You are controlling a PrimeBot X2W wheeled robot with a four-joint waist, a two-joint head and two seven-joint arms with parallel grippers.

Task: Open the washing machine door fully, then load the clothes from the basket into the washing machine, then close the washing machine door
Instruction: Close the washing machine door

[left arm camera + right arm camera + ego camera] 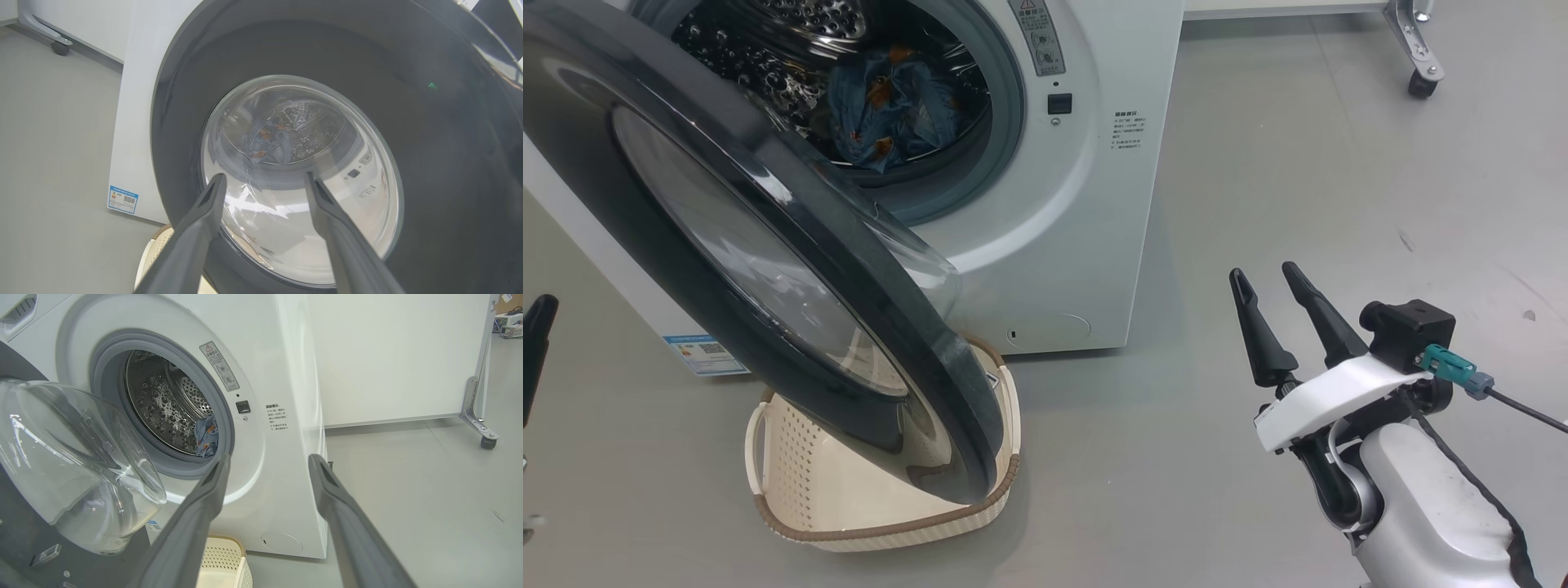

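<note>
Standing partly open, the washing machine door [686, 269] juts out from the white washing machine [1086, 204], its black rim hanging over the cream basket [809, 490] on the grey floor [1258, 163]. The clothes [890, 106], blue fabric with orange figures, lie bunched inside the steel drum [163, 404]. The left gripper [264, 174] faces the door's outer glass, fingers spread wide and holding nothing; whether they touch the glass cannot be told. The right gripper [1264, 271] hovers above the floor, well apart from the machine's right side, fingers parted and empty.
</note>
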